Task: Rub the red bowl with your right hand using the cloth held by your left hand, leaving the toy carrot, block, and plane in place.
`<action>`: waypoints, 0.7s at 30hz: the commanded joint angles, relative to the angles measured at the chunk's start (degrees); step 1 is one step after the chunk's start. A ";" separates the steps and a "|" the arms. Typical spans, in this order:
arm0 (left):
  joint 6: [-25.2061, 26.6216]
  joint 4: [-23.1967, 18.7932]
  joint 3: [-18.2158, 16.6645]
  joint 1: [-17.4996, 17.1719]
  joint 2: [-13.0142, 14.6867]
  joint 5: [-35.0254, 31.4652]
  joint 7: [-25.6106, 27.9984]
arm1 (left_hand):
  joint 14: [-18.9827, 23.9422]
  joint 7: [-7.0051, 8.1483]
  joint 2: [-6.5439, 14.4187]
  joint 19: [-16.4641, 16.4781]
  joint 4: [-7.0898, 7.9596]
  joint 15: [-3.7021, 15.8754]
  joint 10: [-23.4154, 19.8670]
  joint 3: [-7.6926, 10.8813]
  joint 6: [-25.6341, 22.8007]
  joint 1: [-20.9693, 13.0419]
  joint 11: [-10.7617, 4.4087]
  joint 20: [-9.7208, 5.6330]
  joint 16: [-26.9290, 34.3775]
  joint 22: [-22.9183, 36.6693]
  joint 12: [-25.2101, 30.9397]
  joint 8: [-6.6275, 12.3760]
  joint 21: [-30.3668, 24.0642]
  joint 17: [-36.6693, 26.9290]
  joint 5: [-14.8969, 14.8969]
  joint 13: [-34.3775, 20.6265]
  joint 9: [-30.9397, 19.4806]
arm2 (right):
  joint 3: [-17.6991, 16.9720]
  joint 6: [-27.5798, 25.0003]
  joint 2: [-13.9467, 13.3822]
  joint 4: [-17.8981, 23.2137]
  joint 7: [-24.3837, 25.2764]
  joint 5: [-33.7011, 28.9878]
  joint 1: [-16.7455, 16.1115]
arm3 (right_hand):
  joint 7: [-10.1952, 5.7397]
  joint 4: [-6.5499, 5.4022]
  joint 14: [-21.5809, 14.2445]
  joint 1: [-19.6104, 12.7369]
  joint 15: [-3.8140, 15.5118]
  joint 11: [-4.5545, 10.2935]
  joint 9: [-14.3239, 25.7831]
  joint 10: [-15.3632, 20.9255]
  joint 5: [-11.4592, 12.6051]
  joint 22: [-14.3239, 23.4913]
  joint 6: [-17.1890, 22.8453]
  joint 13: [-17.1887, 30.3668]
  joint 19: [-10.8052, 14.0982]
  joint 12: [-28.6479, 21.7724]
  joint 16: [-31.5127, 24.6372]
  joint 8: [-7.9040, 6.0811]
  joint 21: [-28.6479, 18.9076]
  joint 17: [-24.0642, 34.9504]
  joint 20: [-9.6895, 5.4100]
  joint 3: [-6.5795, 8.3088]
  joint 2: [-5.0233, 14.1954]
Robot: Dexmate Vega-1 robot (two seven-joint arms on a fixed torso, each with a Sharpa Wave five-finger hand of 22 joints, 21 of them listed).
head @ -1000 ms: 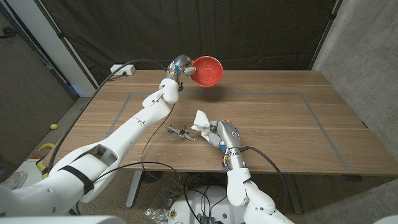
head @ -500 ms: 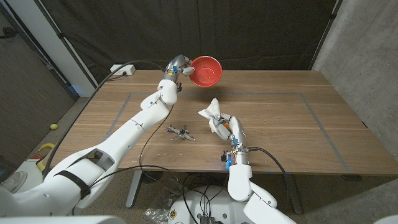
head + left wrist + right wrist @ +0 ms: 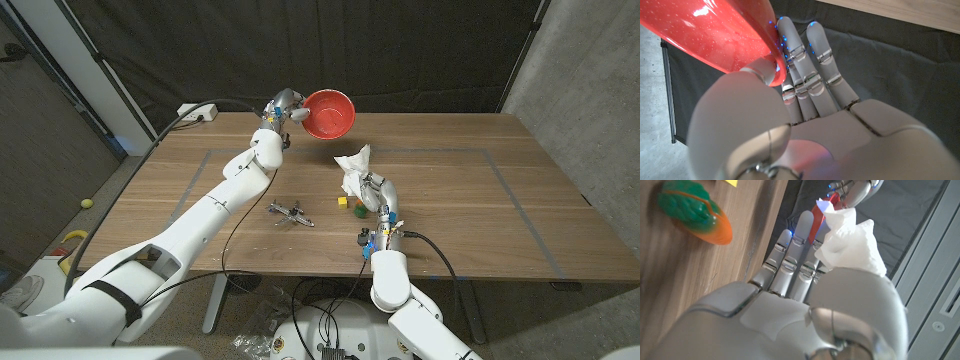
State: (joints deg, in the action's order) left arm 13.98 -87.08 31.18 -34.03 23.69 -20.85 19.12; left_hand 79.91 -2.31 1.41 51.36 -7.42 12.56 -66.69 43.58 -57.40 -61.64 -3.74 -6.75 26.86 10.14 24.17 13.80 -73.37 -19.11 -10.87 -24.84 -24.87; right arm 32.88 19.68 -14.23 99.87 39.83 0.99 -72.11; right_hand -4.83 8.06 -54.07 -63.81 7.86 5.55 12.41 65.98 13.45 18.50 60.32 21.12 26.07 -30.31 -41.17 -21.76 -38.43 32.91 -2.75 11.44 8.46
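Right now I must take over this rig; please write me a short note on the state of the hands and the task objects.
Left hand holds the red bowl by its rim, raised over the table's far edge.
Right hand grips the white cloth, lifted above the table, below the bowl and not touching it.
Toy carrot and yellow block lie beside the right hand; the plane lies left of them.
Done: bowl and cloth picked up.
Left: bring cloth to bowl and rub, leaving the toys in place.
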 commanded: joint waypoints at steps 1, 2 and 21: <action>0.70 -1.38 -1.78 -1.14 -0.01 3.96 -2.19 | 0.00 -3.73 2.56 0.42 0.34 0.36 -1.41 0.85 -4.39 -2.41 -1.60 -4.21 0.40 0.05 0.34 -0.25 -0.25 -0.15 -0.46 -0.26 -0.20 | -2.17 4.18 2.52 -1.91 -2.22 6.56 1.45 | -0.05 -0.25 -0.53 -0.20 5.18 -0.43 0.01 0.26 -0.32 0.18 0.73 0.28 -0.20 -0.23 -0.45 -0.40 -0.46 -0.05 -1.94 0.05 0.49; 0.54 -1.33 -1.98 -1.19 -0.06 4.63 -2.54 | -0.03 -3.71 2.56 0.41 0.34 0.35 -1.39 0.87 -4.35 -2.40 -1.52 -4.21 0.37 0.05 0.32 -0.27 -0.25 -0.11 -0.46 -0.25 -0.22 | -2.33 4.22 2.73 -2.12 -2.18 6.70 1.60 | -0.13 -0.28 -0.54 -0.21 5.17 -0.40 -0.01 0.20 -0.34 0.21 0.74 0.35 -0.25 -0.21 -0.45 -0.38 -0.55 -0.04 -1.96 0.04 0.51; -0.25 -0.60 -1.67 -0.72 0.37 7.91 -3.81 | 0.08 -3.78 2.47 0.41 0.24 0.38 -1.36 1.00 -4.33 -2.34 -1.56 -4.27 0.51 0.07 0.27 -0.44 -0.48 -0.15 -0.46 -0.31 -0.35 | -5.10 4.92 4.98 -4.02 -1.39 7.65 3.62 | -0.30 -0.78 0.89 -0.34 5.04 0.89 0.05 -0.56 -0.52 0.56 0.63 1.46 -1.23 0.18 1.20 -0.20 -2.14 -0.84 -2.03 0.01 0.79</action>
State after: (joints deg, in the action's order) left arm 13.80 -87.94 29.35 -34.91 23.79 -14.33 15.71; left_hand 80.01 -2.17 1.40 51.36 -7.61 12.51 -66.61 43.77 -57.55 -61.65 -3.82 -6.75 27.21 10.14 24.13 13.38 -73.37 -19.11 -11.01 -25.06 -25.13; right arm 29.08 24.50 -10.12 96.42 38.75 7.19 -69.25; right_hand -4.52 7.82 -53.72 -64.26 7.74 5.86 12.08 65.66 13.00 18.77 60.63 22.30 25.40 -30.31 -40.47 -21.80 -40.10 32.18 -2.56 11.20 8.47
